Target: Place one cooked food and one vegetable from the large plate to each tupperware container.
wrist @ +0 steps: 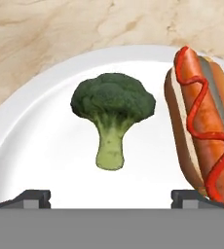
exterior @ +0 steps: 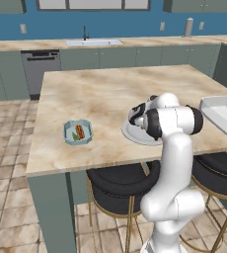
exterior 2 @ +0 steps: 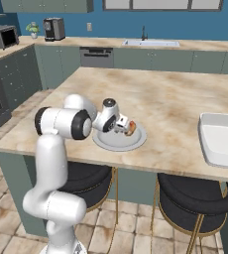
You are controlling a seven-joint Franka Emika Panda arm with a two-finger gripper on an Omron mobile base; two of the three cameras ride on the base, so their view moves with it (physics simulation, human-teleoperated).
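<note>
The large plate carries a broccoli floret and a hot dog with a ketchup squiggle. My gripper hangs low over the plate, open, with the broccoli just ahead between its fingertips and the hot dog by the right one. From the right base view the gripper points down at the plate, next to the hot dog. The small teal tupperware container holds a hot dog and something green. The white tupperware container looks empty.
Everything stands on a marble island counter. Two black stools are tucked under its near edge. The teal tub is left of the plate, the white tub at the right edge.
</note>
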